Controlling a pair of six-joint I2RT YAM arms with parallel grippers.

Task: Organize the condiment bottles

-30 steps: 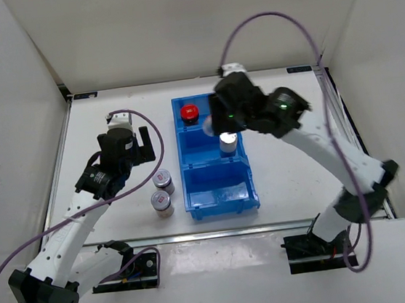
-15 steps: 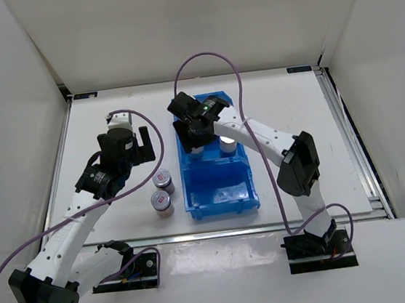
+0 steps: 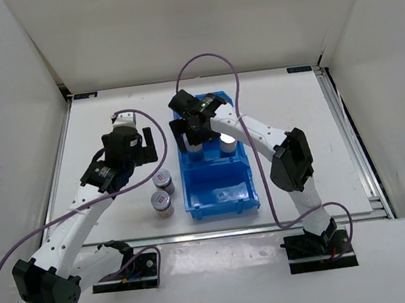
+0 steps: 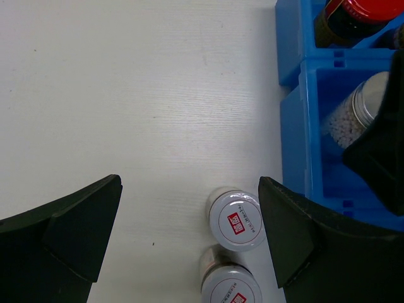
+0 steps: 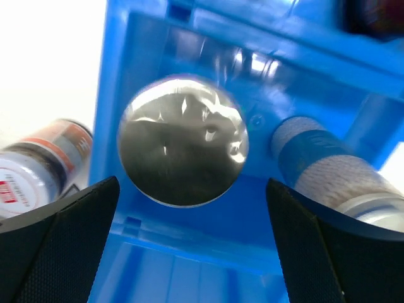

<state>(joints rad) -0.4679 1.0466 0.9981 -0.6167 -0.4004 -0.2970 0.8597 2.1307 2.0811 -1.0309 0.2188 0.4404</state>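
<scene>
Right wrist view: tip-over risk on the way out

Wide, empty right fingers (image 5: 60,233); silver-capped bottle (image 5: 183,140) stands between them in the blue bin (image 5: 189,265), second blue-white bottle (image 5: 328,167) close by one finger. Risk: a slanted lift clips a cap, topples it. Pose: right arm stretched forward, wrist pointing down over the bin. Wide, empty left fingers (image 4: 66,227) hover over the table (image 4: 126,95); two grey-topped bottles (image 4: 235,221) between them, nearer one finger. Closing on one may knock its neighbour.
</scene>
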